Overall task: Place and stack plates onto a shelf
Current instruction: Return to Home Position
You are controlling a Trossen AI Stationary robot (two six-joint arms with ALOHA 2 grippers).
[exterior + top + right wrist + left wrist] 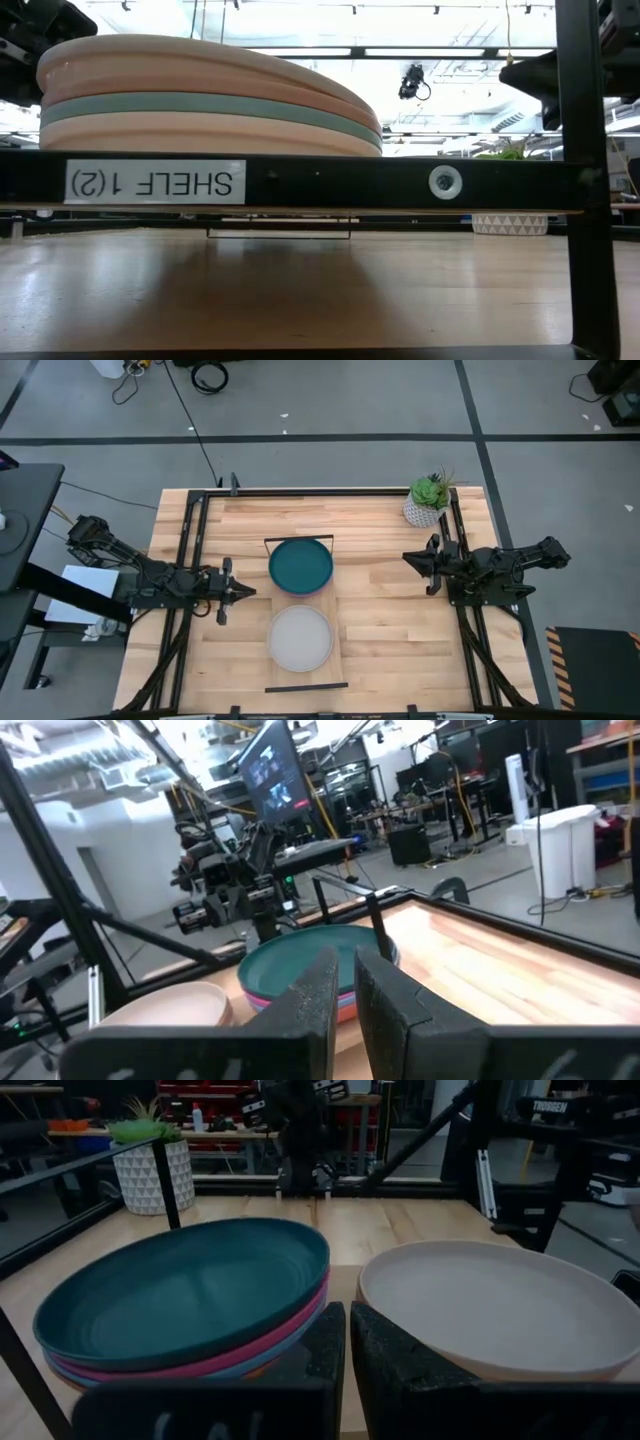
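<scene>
The shelf (335, 610) lies in the middle of the table, running from far to near, and bears two stacks of plates. The far stack (300, 565) has a dark teal plate on top; in the left wrist view, the same stack (185, 1295) shows magenta, blue and orange rims beneath. The near stack (300, 637) has a pale plate on top. In the low view this stack (200, 100) shows peach and light teal rims. My left gripper (245, 592) is shut, left of the shelf between the stacks. My right gripper (408, 558) is shut, right of the teal stack.
A small potted plant (430, 500) stands at the table's far right corner, just beyond my right arm. Black frame rails (190, 560) run along the table's left and right sides. Bare wood (380, 640) lies between the shelf and the right rail.
</scene>
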